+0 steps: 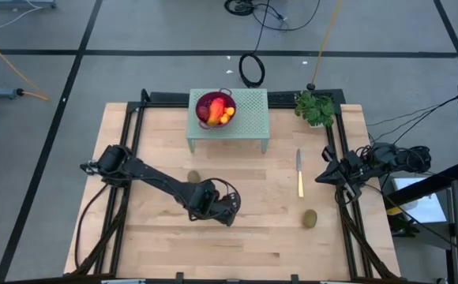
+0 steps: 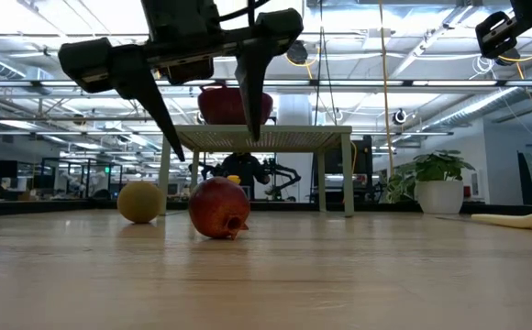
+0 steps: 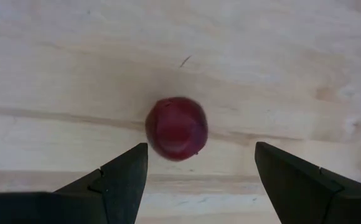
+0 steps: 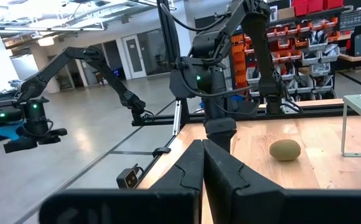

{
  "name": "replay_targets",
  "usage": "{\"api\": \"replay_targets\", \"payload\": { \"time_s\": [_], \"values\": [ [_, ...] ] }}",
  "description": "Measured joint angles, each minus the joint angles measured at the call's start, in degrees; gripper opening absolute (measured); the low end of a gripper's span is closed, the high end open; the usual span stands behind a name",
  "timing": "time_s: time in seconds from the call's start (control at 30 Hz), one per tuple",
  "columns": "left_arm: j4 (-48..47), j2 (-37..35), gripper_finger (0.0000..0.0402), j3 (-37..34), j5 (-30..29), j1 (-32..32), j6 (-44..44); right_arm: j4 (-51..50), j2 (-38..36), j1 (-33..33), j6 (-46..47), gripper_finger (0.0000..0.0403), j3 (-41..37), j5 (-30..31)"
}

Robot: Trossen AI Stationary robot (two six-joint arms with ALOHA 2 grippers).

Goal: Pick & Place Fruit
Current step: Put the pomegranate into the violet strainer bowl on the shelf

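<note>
From above, the left claw (image 1: 223,207) reaches out over the middle of the table (image 1: 158,244), its fingers hiding whatever lies under them. A brown-green oval fruit (image 1: 193,177) lies just behind the arm, and a second oval (image 1: 311,218) sits toward the right edge, near the knife (image 1: 299,173). The purple bowl (image 1: 215,108) on the green stand (image 1: 249,118) already holds red and orange fruit. The right claw (image 1: 324,177) waits at the table's right side.

The level view supplies what the overhead one hides: a dark red ball (image 2: 219,208) rests on the table directly below the left claw (image 2: 213,128), whose fingers hang spread wide above it, not touching. The first oval (image 2: 140,202) sits just beside the ball, farther back.

The left wrist view confirms the alignment: the red ball (image 3: 176,127) lies between the two parted fingers (image 3: 121,180), slightly ahead of the tips.

The right wrist view shows the right claw (image 4: 202,163) clenched on nothing, with an oval (image 4: 284,150) and the left arm beyond.

The step in hand looks like the approach to pick up the red ball. The next move calls for lowering straight down until the fingers flank it, then closing; being round, it may roll if one finger touches first.
</note>
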Motion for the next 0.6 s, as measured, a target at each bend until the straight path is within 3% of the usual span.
{"api": "replay_targets", "payload": {
  "time_s": [0.6],
  "values": [
    [0.54, 1.79, 0.0296, -0.01, 2.29, 0.33, -4.44, 0.01, 0.00, 0.02, -0.02, 0.0000, 0.00, -0.02]
  ]
}}
